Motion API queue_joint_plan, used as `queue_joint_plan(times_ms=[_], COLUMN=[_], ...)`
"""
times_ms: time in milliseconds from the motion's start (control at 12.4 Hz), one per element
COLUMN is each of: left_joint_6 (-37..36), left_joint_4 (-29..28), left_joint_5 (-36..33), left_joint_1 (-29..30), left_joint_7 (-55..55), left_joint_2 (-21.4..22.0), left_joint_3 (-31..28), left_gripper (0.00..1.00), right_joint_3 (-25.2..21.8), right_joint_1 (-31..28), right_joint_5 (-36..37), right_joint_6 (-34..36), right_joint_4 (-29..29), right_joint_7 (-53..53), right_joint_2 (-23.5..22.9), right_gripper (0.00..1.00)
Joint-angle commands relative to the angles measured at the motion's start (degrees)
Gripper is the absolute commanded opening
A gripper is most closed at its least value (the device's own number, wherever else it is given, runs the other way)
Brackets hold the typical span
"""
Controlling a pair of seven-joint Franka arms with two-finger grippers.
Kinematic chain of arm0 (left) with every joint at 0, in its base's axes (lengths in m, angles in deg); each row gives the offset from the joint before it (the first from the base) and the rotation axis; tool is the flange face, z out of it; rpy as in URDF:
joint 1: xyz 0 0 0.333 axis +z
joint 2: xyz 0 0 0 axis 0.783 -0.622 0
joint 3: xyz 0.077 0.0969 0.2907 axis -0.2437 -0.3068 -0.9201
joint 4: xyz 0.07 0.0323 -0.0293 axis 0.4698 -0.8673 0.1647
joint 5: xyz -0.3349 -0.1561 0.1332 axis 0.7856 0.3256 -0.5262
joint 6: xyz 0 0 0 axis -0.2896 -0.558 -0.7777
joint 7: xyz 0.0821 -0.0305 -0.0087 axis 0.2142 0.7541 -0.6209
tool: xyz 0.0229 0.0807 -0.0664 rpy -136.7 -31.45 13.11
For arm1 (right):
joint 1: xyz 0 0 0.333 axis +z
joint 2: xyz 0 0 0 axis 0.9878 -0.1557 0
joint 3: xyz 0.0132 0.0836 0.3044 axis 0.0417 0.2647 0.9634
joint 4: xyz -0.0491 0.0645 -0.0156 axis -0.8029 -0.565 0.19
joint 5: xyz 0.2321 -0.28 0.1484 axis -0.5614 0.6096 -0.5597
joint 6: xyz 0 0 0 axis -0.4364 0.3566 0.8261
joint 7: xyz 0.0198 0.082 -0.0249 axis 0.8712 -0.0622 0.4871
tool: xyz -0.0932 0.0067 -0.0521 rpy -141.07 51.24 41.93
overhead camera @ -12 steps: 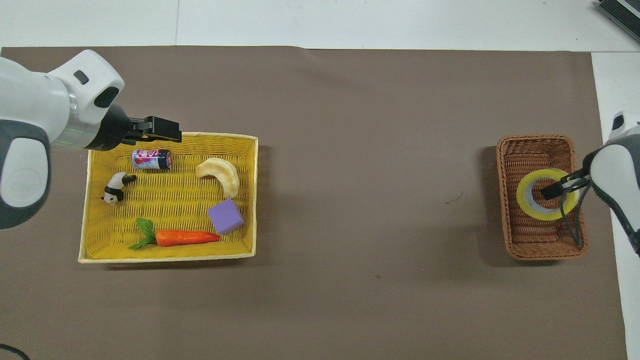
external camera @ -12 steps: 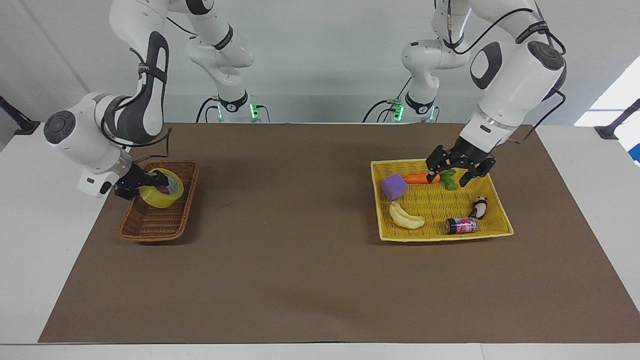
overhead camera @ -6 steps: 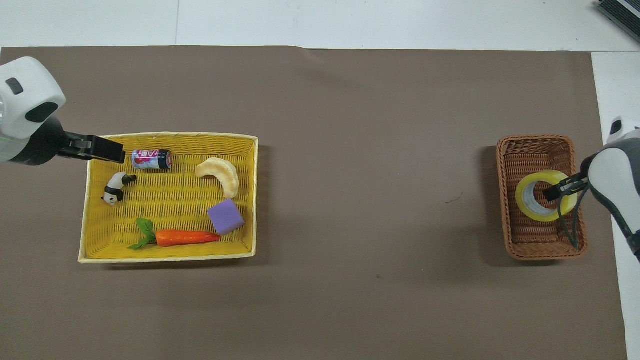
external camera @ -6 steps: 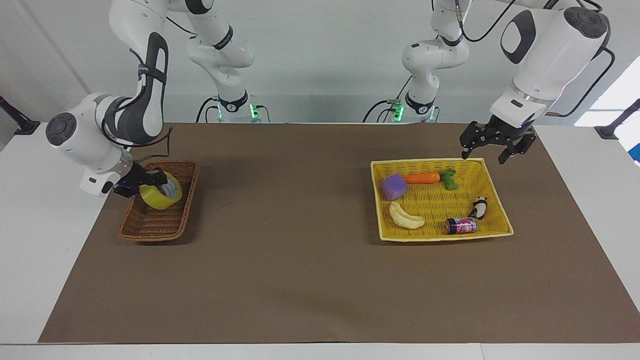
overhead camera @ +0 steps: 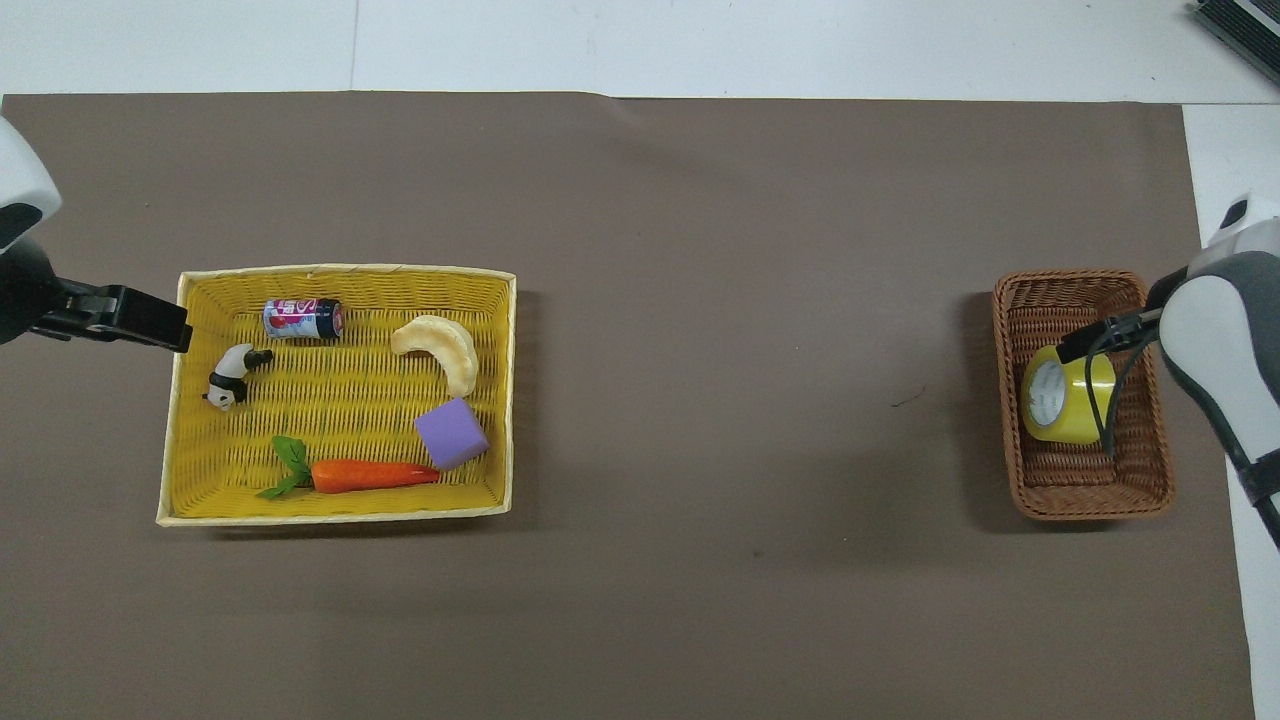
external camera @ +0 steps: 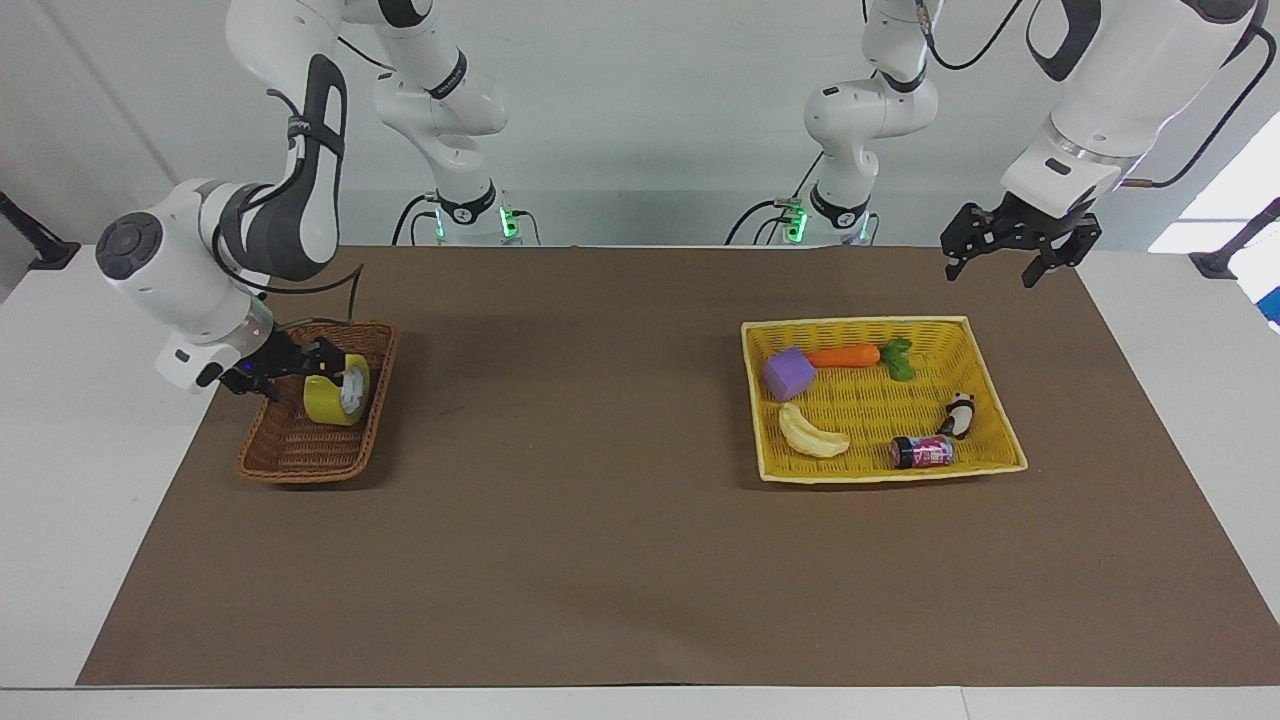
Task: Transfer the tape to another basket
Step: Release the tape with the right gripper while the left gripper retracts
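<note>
Judging from my right pincer (external camera: 322, 362), just above the narrow dark brown woven wicker basket (external camera: 300, 470), the move looks nearly finished. The wide roll of translucent yellow packing tape (external camera: 335, 392) stands on its edge in that basket, right at my fingertips. I cannot tell whether I grip it or merely touch its upper rim. What is left, as I judge it, is 1 step: let go if need be, then lift clear.

Well apart from me, toward the left arm's end of the brown mat (external camera: 600, 450), sits the bright yellow rectangular woven tray (external camera: 880, 472). My left pincer (external camera: 1010, 262) waits in the air beside its rim, fingers spread wide and empty.

The tape's grey-white core carries print I cannot read. A small can with a pink label (external camera: 922, 452) lies in the tray, its lettering illegible too.
</note>
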Motion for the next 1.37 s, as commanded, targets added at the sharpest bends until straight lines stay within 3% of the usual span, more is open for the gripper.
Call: queue_joint_plan(times_ms=[0,242,484,565,887,1129,1290], left_joint_6=[-1.1,-1.1,-1.1,-2.0,-1.0,-1.5,-1.4], left_joint_4=[0.7,0.7,0.5,0.6,1.1,1.1,1.1], left_joint_5=[-1.0,-1.0,-0.8,-1.1,-0.9,-0.5,-0.5], left_joint_1=[2.4,2.9,1.7,-1.0,-10.2,-9.3,-8.8], left_joint_7=[0.4,0.4,0.4,0.4,0.5,0.4,0.4], left_joint_2=[-0.5,-0.5,-0.7,-0.4,1.8,3.5,3.5], left_joint_3=[0.7,0.7,-0.2,-2.6,-13.1,-13.8,-13.8], left_gripper=[1.00,1.00,1.00,1.00,1.00,1.00,1.00], right_joint_3=[0.3,0.1,0.6,0.7,1.0,0.7,0.8], right_joint_1=[4.8,10.0,12.1,12.1,13.1,12.6,12.6], right_joint_5=[0.9,1.5,1.7,1.4,1.3,2.0,4.1], right_joint_6=[0.9,2.0,15.9,20.4,31.0,26.5,24.0], right_joint_4=[-3.5,-4.5,-14.9,-17.1,-15.5,-7.4,-9.7], right_joint_7=[-7.0,-16.5,-28.2,-31.0,-31.1,-30.6,-27.7], right_joint_2=[2.1,5.0,6.7,8.0,12.8,18.4,17.4], right_gripper=[1.00,1.00,1.00,1.00,1.00,1.00,1.00])
